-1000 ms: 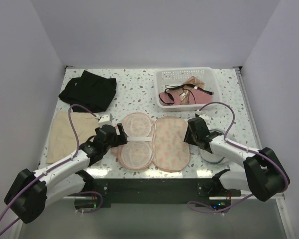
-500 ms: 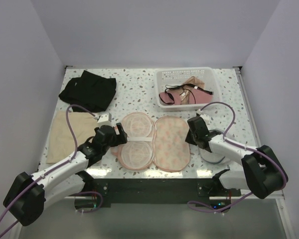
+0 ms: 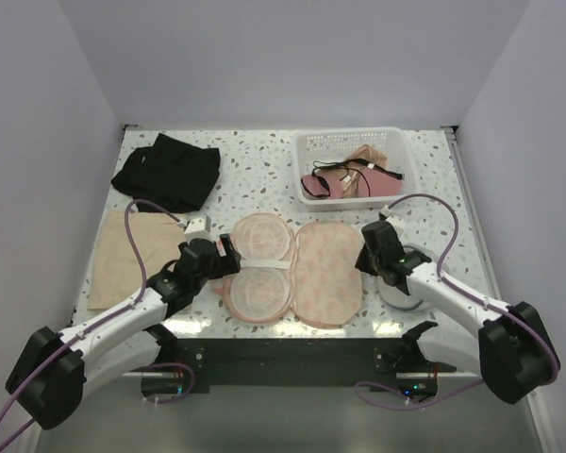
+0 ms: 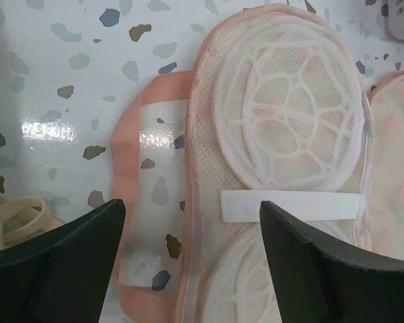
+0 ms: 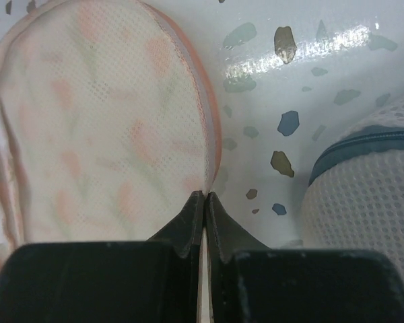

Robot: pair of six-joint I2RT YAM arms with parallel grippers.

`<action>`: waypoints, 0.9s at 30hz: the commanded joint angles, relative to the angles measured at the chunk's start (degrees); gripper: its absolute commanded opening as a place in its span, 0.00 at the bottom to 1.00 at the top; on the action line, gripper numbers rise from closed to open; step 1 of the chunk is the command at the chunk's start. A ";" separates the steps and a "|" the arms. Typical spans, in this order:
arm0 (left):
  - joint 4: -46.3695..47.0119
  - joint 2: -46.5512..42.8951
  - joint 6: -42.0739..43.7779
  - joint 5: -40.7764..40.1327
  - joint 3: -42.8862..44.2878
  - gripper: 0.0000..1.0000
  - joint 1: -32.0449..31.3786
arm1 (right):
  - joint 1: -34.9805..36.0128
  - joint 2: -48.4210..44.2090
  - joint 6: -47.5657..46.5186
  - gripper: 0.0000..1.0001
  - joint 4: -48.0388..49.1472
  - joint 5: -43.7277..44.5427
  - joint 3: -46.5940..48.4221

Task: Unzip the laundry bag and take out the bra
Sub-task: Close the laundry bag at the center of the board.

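Pinching laundry bag (image 5: pixel 121 128) rim, right tool (image 5: pixel 203 198) | basket (image 3: pixel 354 133) holds pink garments (image 3: pixel 344 181)

No readable text or labels anywhere.

basket (image 3: pixel 354 133) behind laundry bag (image 3: pixel 325 274)

Pink mesh laundry bag (image 3: pixel 325 274), unzipped (spread open flat), near-centre of table (image 3: pixel 264 179)
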 commanded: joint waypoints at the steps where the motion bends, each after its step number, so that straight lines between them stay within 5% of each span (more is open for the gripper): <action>1: 1.97 -1.20 -0.27 -0.07 -0.56 0.86 -0.15 | 0.32 -4.84 0.46 0.00 -4.73 2.53 3.51; 19: 3.20 -0.06 -0.27 1.86 -2.40 0.85 -0.15 | -0.12 -11.35 -4.45 0.00 -12.29 9.83 10.10; 27: 8.29 1.79 0.08 4.59 -4.08 0.83 -0.33 | -0.39 -11.45 -10.34 0.00 -7.65 6.50 14.32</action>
